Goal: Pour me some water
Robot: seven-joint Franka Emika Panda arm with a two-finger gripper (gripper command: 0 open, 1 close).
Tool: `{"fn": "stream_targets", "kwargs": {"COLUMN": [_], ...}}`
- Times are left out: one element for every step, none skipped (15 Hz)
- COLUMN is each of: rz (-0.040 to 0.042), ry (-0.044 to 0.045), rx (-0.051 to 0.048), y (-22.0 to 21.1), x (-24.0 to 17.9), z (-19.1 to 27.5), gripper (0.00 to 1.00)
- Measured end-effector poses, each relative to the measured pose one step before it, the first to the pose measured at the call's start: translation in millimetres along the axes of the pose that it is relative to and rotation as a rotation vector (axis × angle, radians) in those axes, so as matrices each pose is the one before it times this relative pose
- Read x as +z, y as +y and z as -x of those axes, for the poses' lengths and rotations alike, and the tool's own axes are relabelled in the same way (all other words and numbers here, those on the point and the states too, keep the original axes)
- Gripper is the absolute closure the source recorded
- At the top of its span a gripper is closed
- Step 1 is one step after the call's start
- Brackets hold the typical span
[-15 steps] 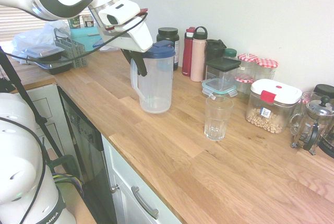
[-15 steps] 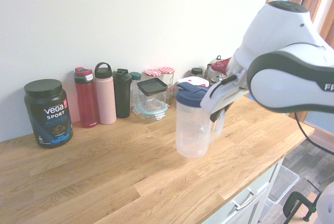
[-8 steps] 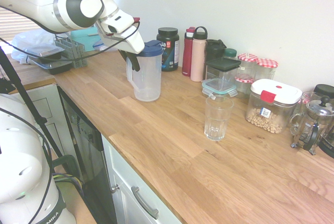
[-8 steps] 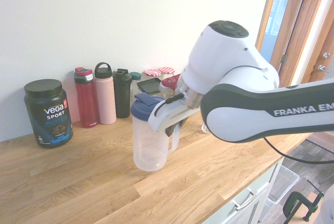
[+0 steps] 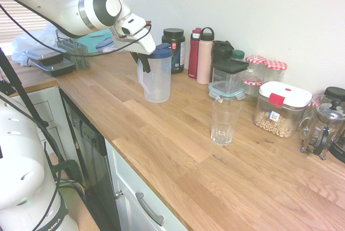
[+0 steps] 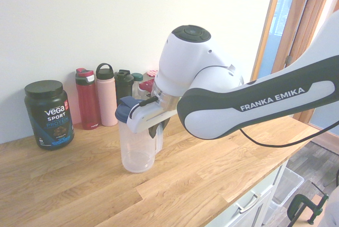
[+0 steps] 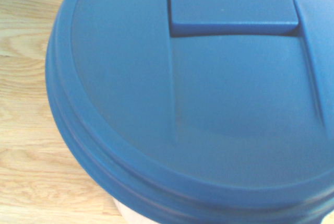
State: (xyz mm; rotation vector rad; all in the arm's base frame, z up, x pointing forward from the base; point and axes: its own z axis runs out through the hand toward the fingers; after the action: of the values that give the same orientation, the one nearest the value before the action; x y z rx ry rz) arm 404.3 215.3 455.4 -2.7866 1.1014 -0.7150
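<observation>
- At the back-left stretch of the wooden counter (image 5: 178, 150), the gripper (image 5: 144, 64) is clamped on the handle of the clear pitcher (image 5: 157, 78), its fingers closed tight around it.
- The pitcher stands upright with its base at, or just above, the wood; the pictures do not settle whether it rests there. Its blue lid (image 7: 198, 93) fills the wrist view and sits flat on top.
- Through the clear wall the pitcher looks nearly empty, though a little water at the bottom can't be ruled out.
- The empty glass (image 5: 225, 121) stands well apart from the pitcher, further along the counter and nearer its front edge, with bare wood between the two.
- My judgement: any pour turns on that gap, since the spout would have to be carried across to the glass's rim and tipped towards it.
- Just behind the pitcher stand a black protein tub (image 5: 173, 49), a red bottle (image 5: 194, 53) and a pink bottle (image 5: 205, 56).
- A lidded container (image 5: 228, 77) sits close behind the glass, the likeliest thing to be clipped.
</observation>
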Motion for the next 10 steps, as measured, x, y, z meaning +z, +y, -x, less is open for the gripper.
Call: {"fn": "stream_targets", "kwargs": {"rz": [-0.00031, 0.00109, 0.00334, 0.00319, 0.00288, 0.00148, 0.00083, -0.00021, -0.00058, -0.00047], "ry": [0.00524, 0.00721, 0.00965, 0.00351, 0.00023, -0.00265, -0.0028, -0.00433, -0.00478, -0.00449], "rx": [0.00019, 0.00101, 0.00451, 0.00645, 0.00677, 0.00587, 0.00599, 0.00548, 0.00381, 0.00033], "y": [-0.9, -0.34, 0.1, 0.61, 0.97, 1.22, 1.51, 1.29, 1.23, 0.95], "x": [-0.51, -0.59, -0.12, -0.07, 0.11, 0.08, 0.49, 0.36, 0.25, 0.09], "z": [2.11, 1.1, 0.28, -0.73, -1.49, -2.02, -2.47, -2.06, -1.29, 0.29], "gripper": [1.0, 1.0, 0.0, 0.0, 0.0, 0.0, 0.0, 0.0, 0.0, 0.0]}}
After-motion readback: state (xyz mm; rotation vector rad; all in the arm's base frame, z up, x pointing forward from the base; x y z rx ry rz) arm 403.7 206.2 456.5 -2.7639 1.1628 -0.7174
